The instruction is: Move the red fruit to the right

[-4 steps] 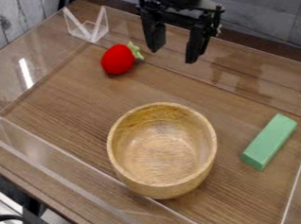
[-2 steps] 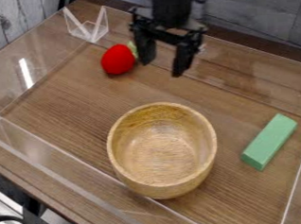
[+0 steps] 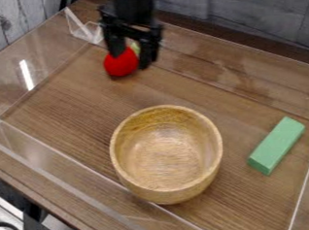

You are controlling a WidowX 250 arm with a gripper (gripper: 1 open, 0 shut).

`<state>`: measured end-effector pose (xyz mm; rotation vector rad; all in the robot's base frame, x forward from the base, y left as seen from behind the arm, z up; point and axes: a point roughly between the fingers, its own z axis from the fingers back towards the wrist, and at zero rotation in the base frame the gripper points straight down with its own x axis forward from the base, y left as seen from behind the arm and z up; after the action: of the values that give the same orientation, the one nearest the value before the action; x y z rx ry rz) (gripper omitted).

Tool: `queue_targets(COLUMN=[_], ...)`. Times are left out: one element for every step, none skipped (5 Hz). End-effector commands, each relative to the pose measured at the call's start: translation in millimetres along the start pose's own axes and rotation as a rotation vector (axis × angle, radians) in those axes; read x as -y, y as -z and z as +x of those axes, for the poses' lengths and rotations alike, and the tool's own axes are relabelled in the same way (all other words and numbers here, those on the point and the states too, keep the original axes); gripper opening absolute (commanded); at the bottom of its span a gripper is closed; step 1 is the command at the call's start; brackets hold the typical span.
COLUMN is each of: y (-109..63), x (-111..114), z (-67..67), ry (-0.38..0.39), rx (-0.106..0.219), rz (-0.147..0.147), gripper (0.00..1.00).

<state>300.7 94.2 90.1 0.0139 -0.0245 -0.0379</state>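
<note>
The red fruit [image 3: 118, 64] is a small matte strawberry-like toy with a green top, lying on the wooden table at the back left. My black gripper [image 3: 131, 47] hangs right over it with its jaws open, one finger on each side of the fruit's upper part. The fingers partly hide the green top. Whether the fingers touch the fruit cannot be told.
A wooden bowl [image 3: 167, 151] stands at the front centre. A green rectangular block [image 3: 277, 145] lies at the right. Clear plastic walls [image 3: 25, 70] border the table on the left, front and right, with a clear folded piece [image 3: 85, 26] at the back left.
The gripper has moved left from behind the table's middle to a spot over the red fruit, staying open. The fruit, bowl and block have not moved.
</note>
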Motion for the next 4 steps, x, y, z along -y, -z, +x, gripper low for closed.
queue_targets(y=[3.0,13.9,18.2,15.7], x=[-13.2,-15.4,-9.5,-6.1], z=[14.5,22.6,34.4,46.2], ry=[-0.055,-0.095,-0.037,0.011], rx=[0.079,0.110,0.130,0.149], rz=[0.017,0.027,0.028,0.021], gripper=[1.00,1.00,1.00,1.00])
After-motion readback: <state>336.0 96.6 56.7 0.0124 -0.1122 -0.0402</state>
